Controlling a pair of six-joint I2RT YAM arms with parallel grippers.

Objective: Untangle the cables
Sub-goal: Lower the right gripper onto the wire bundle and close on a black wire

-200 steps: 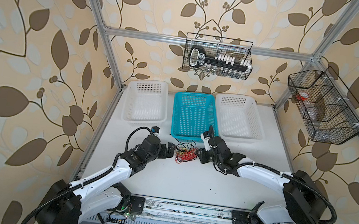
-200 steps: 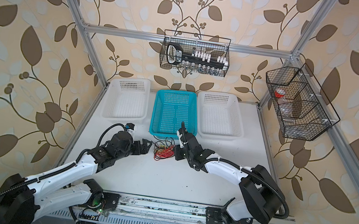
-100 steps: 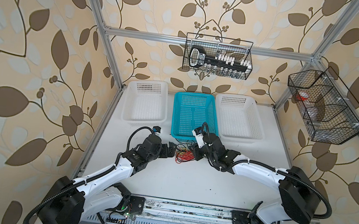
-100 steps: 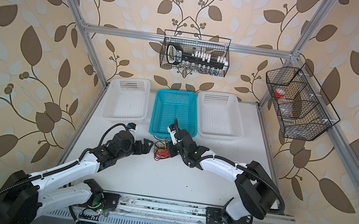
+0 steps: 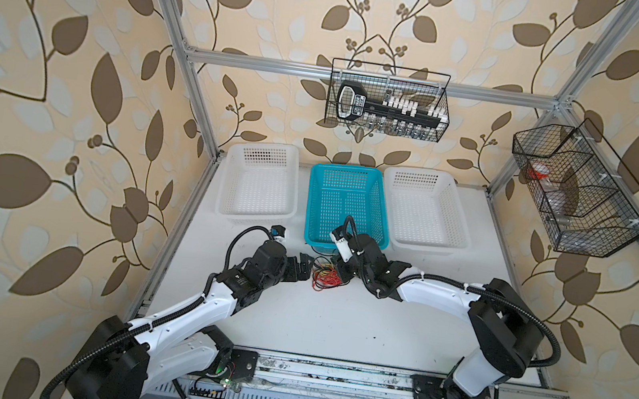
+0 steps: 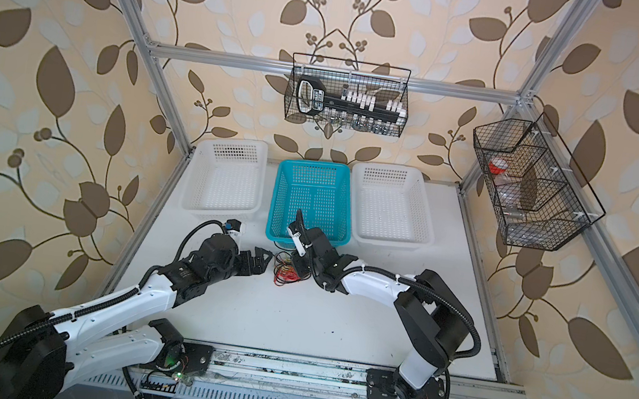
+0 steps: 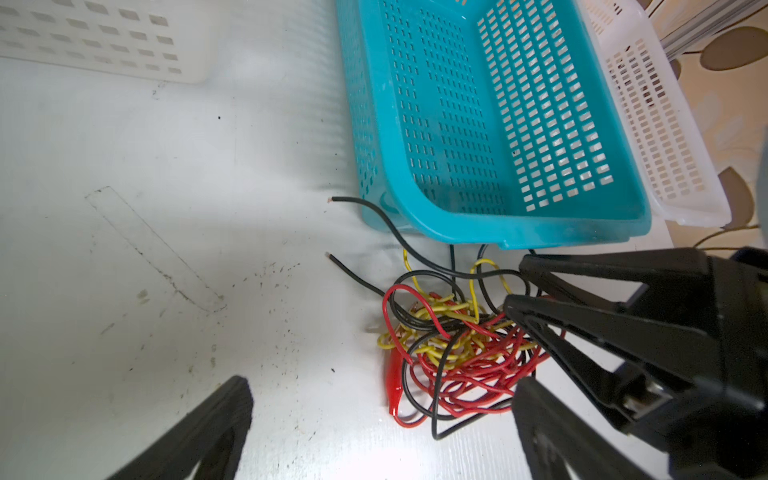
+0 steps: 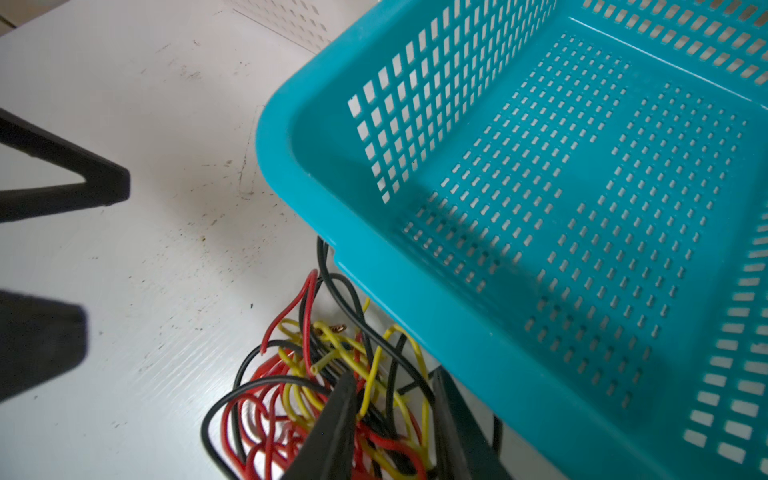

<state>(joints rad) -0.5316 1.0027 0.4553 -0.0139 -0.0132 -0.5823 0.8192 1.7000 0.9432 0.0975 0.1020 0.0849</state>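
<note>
The cables (image 5: 325,280) (image 6: 286,275) lie as one tangle of thin red, yellow and black wires on the white table, just in front of the blue basket (image 5: 355,171). A red alligator clip (image 7: 392,382) sticks out of the tangle (image 7: 453,353). My left gripper (image 5: 302,267) (image 7: 382,399) stands wide open beside the tangle's left edge, touching nothing. My right gripper (image 5: 337,272) (image 8: 395,386) pokes into the tangle from the right, jaws narrowly apart, with yellow, black and red strands (image 8: 332,395) running loosely between its fingers. Two bare black wire ends reach out over the table.
The blue basket's rim (image 8: 374,266) overhangs the tangle's far side. A white basket (image 5: 252,217) stands to its left and another (image 5: 423,243) to its right. Wire baskets hang on the back wall (image 5: 387,100) and right frame (image 5: 578,192).
My right gripper has moved left from beside the tangle into it, keeping the same narrow jaw gap. The left arm has hardly moved.
</note>
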